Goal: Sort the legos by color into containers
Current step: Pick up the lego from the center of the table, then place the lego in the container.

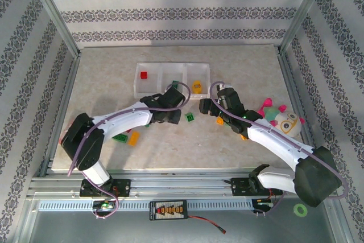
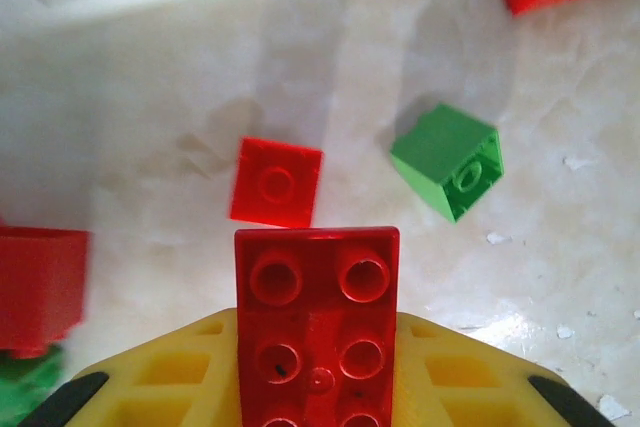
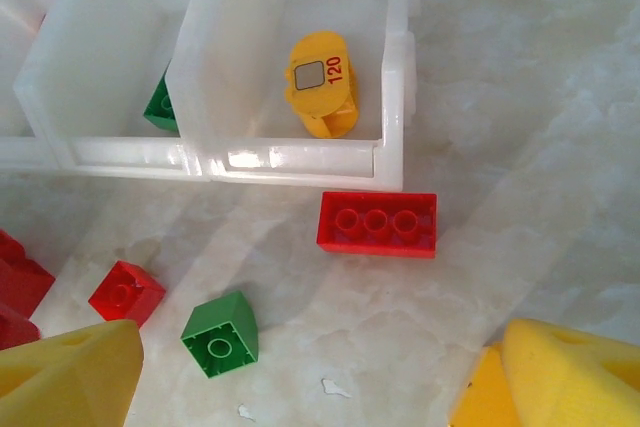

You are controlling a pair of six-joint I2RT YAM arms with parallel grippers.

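While both arms are reaching from the near edge over the bench (image 1: 102, 83), the left arm is folding at a low elbow on the left and stretching rightward and away, so that the left hand (image 1: 170, 109) is sitting just near of the containers (image 1: 173, 75); it is clamping a red brick (image 2: 316, 322), studs toward the wrist camera, between its yellow fingers (image 2: 150, 377); just far of that brick a small red square (image 2: 277, 182) is lying flat, and to its right a green cube (image 2: 450, 160) is lying tipped on its side. The right arm is sloping from its base at the near right leftward and away, passing beside the plush toy (image 1: 281, 119); the right hand (image 1: 216, 103) is pointing at the right bin, its fingers (image 3: 70, 377) standing wide apart with nothing between them. Among the legos already binned, a red one (image 1: 144, 75) is sitting in the left bin, a green one (image 3: 160, 107) in the middle, and an orange-yellow piece (image 3: 322, 82) marked 120 in the right; a long red block (image 3: 377, 224) is lying just beside that bin's near wall; an orange lego (image 1: 133, 138) and a green lego (image 1: 119, 138) are lying by the left forearm.
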